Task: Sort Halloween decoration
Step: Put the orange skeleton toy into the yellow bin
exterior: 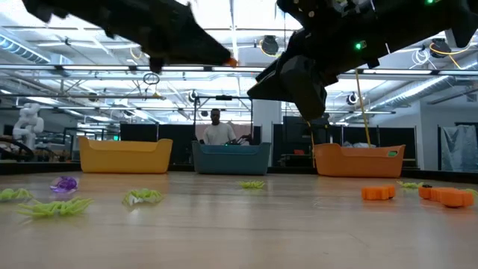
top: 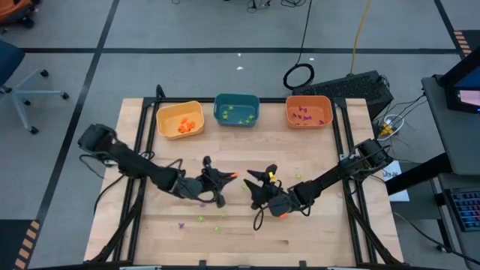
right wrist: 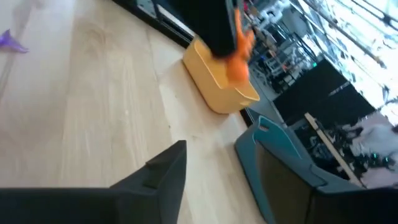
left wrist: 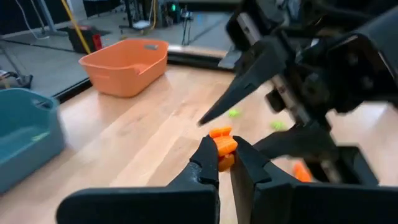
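Observation:
My left gripper point(top: 231, 177) hovers above the table's middle, shut on an orange trinket point(left wrist: 222, 144). My right gripper point(top: 256, 181) is open and faces it from the right at close range; its two fingers are spread apart in the left wrist view. On the wood lie loose green trinkets point(exterior: 52, 208) point(exterior: 142, 196), two purple ones point(exterior: 65, 184) and orange ones point(exterior: 379, 193). Other trinkets lie inside the yellow bin point(top: 180, 120), the teal bin point(top: 236, 110) and the orange bin point(top: 308, 112). My left gripper pinches the near end of the orange trinket point(left wrist: 224, 155) between its two fingertips point(left wrist: 205, 160). The fingers reach roughly level toward the table's right. The trinket sticks out beyond the tips and is lifted clear of the table point(exterior: 233, 63).
The three bins stand in a row along the table's far edge. Loose trinkets are scattered over the near half of the table point(top: 201, 219), beneath and in front of both arms. A person point(exterior: 217, 128) shows in the room behind the teal bin.

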You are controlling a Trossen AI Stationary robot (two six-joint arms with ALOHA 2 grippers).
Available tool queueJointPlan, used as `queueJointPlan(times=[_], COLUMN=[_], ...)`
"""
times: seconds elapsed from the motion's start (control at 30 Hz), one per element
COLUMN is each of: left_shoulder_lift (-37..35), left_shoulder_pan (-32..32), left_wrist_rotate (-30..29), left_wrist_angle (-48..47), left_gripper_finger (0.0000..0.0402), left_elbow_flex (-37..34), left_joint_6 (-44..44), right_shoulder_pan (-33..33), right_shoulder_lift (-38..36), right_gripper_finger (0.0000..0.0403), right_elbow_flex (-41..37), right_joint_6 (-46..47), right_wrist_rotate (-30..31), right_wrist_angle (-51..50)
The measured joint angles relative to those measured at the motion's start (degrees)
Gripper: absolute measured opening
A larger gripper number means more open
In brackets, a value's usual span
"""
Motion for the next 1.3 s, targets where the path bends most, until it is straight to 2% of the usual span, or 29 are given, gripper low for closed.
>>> queueJointPlan(times=[0.13, 0.27, 0.4, 0.53, 0.77, 1.0, 1.1, 1.3], left_shoulder_lift=[-9.04, -18.48, -25.75, -30.17, -31.75, -29.87, -28.3, -23.44], left_shoulder_pan=[0.74, 4.08, 9.12, 16.33, 33.55, 49.69, 53.94, 57.55], left_wrist_rotate=[-0.97, -1.53, -1.47, 1.28, 11.01, 20.42, 24.02, 24.06], left_wrist_angle=[-15.2, -32.67, -46.01, -54.69, -63.32, -64.42, -64.52, -64.5], left_gripper_finger=[0.0007, 0.0007, 0.0007, 0.0007, 0.0006, 0.0005, 0.0005, 0.0031], left_elbow_flex=[0.02, 0.02, 0.02, 0.02, 0.02, 0.0, 0.0, 0.0], left_joint_6=[-1.75, -6.54, -9.1, -9.06, -5.71, 0.0, 0.16, 0.54], right_shoulder_pan=[0.02, 0.07, 0.07, 0.07, 0.07, 0.07, 0.04, 0.04], right_shoulder_lift=[0.0, 0.0, 0.01, 0.0, 0.0, 0.0, 0.0, 0.0], right_gripper_finger=[0.0191, 0.0189, 0.0184, 0.0184, 0.0183, 0.0183, 0.0183, 0.0183], right_elbow_flex=[0.0, 0.0, 0.0, 0.0, 0.0, 0.02, 0.02, 0.02], right_joint_6=[4.42, 8.21, 10.03, 11.9, 12.95, 13.96, 15.0, 17.17], right_wrist_rotate=[0.48, 0.44, -1.78, -3.01, -4.11, -4.18, -4.24, -4.37], right_wrist_angle=[0.05, 0.03, 0.02, 0.01, -0.15, -1.33, -2.56, -4.4])
